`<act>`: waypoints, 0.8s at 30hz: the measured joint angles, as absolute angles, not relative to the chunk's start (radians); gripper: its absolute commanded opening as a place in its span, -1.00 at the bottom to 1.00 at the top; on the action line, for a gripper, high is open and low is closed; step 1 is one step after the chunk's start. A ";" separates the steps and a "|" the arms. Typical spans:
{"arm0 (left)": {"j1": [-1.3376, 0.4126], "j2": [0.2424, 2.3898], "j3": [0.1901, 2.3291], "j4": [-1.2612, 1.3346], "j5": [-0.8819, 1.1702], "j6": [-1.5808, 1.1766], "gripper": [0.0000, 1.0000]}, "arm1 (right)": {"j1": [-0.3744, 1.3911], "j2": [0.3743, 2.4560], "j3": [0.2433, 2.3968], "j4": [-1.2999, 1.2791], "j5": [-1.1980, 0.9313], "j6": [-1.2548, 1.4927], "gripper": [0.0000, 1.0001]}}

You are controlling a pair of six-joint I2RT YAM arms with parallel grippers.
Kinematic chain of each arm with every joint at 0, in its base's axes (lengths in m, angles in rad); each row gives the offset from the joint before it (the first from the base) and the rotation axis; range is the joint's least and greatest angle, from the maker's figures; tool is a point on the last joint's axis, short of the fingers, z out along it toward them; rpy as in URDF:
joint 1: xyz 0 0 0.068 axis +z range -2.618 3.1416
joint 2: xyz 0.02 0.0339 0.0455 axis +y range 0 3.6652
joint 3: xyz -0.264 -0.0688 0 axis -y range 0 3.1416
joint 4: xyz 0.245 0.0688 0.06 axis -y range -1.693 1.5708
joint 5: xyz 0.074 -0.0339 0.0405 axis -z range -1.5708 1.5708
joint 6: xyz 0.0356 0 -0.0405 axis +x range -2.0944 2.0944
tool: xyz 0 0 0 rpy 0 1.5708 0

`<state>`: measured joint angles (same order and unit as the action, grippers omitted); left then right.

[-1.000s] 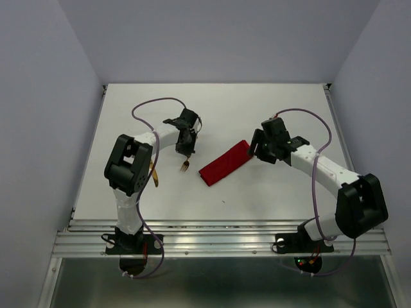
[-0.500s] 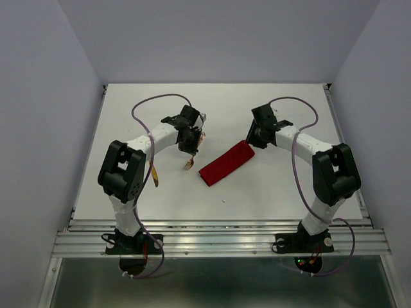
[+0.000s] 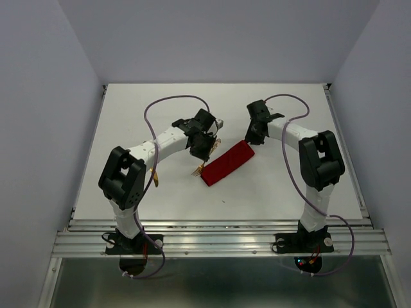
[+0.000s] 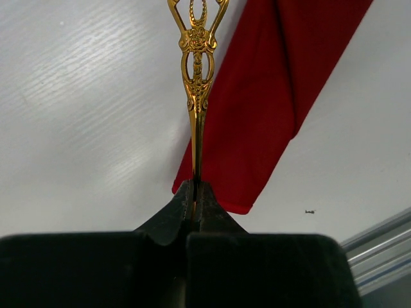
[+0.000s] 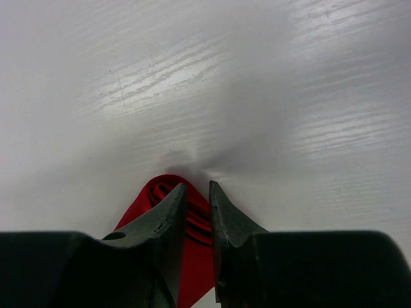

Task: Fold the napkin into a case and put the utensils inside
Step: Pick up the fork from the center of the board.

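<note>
- Our left gripper [image 4: 194, 187] is clamped tight on the gold fork [image 4: 198, 90], just beside the near end of the red case [image 4: 270, 109].
- Our right gripper [image 5: 196, 188] has its fingers narrowly apart at the case's far end; we cannot tell whether they pinch cloth.
- The case lies diagonally on the table [image 3: 160, 205].

white surface [image 3: 276, 186], bearing a narrow red case [image 3: 226, 163] laid diagonally near its middle and, well apart to the left, a slim gold knife [image 3: 155, 176], partly hidden.

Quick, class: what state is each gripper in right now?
Left gripper: shut on the ornate gold-toned metal fork.
Right gripper: jaws narrowly apart at one end of the folded red cloth case; grip cannot be told.
</note>
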<state>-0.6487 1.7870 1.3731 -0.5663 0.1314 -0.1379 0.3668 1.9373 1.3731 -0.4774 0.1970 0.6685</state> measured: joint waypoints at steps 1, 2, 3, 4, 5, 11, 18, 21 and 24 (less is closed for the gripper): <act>-0.660 1.788 1.378 -0.572 0.131 -0.138 -1.00 | 0.367 1.951 1.385 -0.483 0.191 0.666 -0.48; -0.673 1.790 1.384 -0.578 0.131 -0.136 -1.00 | 0.367 1.960 1.393 -0.488 0.185 0.665 -0.48; -0.683 1.795 1.391 -0.583 0.129 -0.135 -1.00 | 0.367 1.972 1.401 -0.490 0.176 0.662 -0.48; -0.693 1.799 1.394 -0.586 0.127 -0.134 -1.00 | 0.368 1.980 1.404 -0.491 0.170 0.660 -0.49; -0.700 1.802 1.395 -0.588 0.126 -0.134 -1.00 | 0.368 1.985 1.407 -0.492 0.163 0.658 -0.49; -0.713 1.805 1.394 -0.609 0.128 -0.131 -1.00 | 0.388 2.008 1.412 -0.491 0.097 0.626 -0.57; -0.727 1.803 1.351 -0.612 0.132 -0.131 -1.00 | 0.401 2.010 1.419 -0.453 -0.049 0.568 -0.54; -0.743 1.802 1.322 -0.619 0.131 -0.136 -1.00 | 0.402 2.023 1.447 -0.448 -0.091 0.550 -0.49; -0.751 1.792 1.296 -0.623 0.131 -0.148 -1.00 | 0.402 2.024 1.467 -0.440 -0.102 0.543 -0.37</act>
